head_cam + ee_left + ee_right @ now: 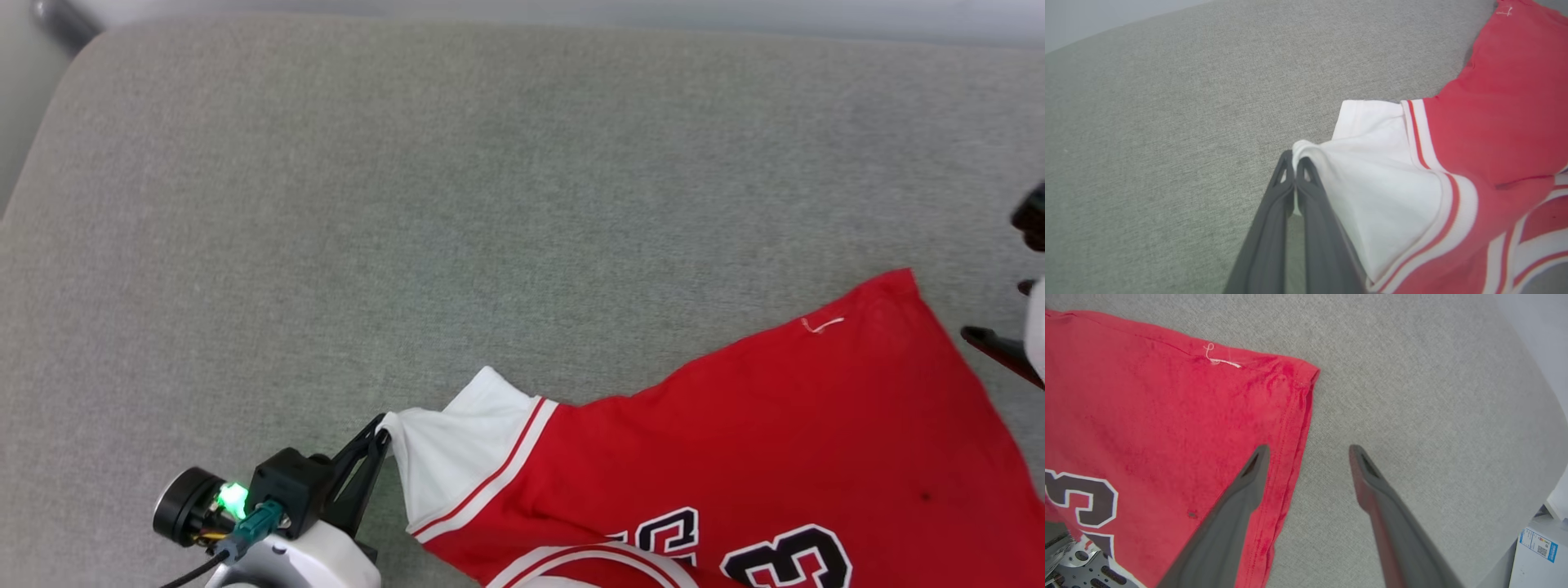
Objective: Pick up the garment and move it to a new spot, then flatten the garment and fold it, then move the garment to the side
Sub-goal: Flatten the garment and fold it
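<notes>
Two grippers flank the limp, light red jersey (775, 425): the left gripper (1295, 161) pinches its white sleeve (1372, 183), the right gripper (1309, 451) hangs open over its hem (1295, 428), probably the best second hold.

Black left hand (381, 432), white wrist (304, 563)

Grey upholstered surface (408, 204) occupies most of the frame. The garment (775, 425) lies at lower right, red body spread largely flat, black-and-white numeral partly cut off at the bottom edge. A short white thread (820, 326) sits near its far hem. White sleeve (457, 457) with red stripes points left. The left gripper (382, 433) is at lower left, fingers pressed together on the sleeve's edge, green light (233, 496) lit on its wrist. The right gripper (996, 310) is partly visible at the right edge, beside the hem.
</notes>
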### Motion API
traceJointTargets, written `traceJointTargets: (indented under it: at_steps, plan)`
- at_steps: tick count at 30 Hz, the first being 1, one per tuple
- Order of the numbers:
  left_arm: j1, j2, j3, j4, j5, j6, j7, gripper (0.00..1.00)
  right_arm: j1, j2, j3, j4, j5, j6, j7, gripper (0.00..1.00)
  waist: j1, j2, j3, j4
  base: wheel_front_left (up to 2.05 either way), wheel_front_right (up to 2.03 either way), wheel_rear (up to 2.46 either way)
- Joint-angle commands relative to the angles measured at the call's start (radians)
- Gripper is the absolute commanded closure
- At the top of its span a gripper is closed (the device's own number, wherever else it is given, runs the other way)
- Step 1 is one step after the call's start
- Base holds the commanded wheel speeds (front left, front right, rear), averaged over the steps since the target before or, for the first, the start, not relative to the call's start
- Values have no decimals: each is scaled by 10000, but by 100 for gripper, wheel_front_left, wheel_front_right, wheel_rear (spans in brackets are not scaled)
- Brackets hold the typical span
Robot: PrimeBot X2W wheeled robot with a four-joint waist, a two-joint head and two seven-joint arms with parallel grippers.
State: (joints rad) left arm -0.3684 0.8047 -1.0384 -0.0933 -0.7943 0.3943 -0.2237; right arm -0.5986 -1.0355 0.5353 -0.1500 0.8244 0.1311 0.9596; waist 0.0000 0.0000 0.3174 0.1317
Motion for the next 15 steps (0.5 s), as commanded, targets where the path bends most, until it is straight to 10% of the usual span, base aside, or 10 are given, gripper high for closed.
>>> traceJointTargets:
  at_steps: [1,15]
  plan:
    - [-210,-93,-8,-7,95,-36,1,100,-500,300,289,323,-131,-7,181,0,0,0,345,280,0,0,0]
    - [-717,-665,-77,304,335,-212,-80,100,-2043,1479,3120,2953,-194,-6,-13,0,0,0,1247,885,0,0,0]
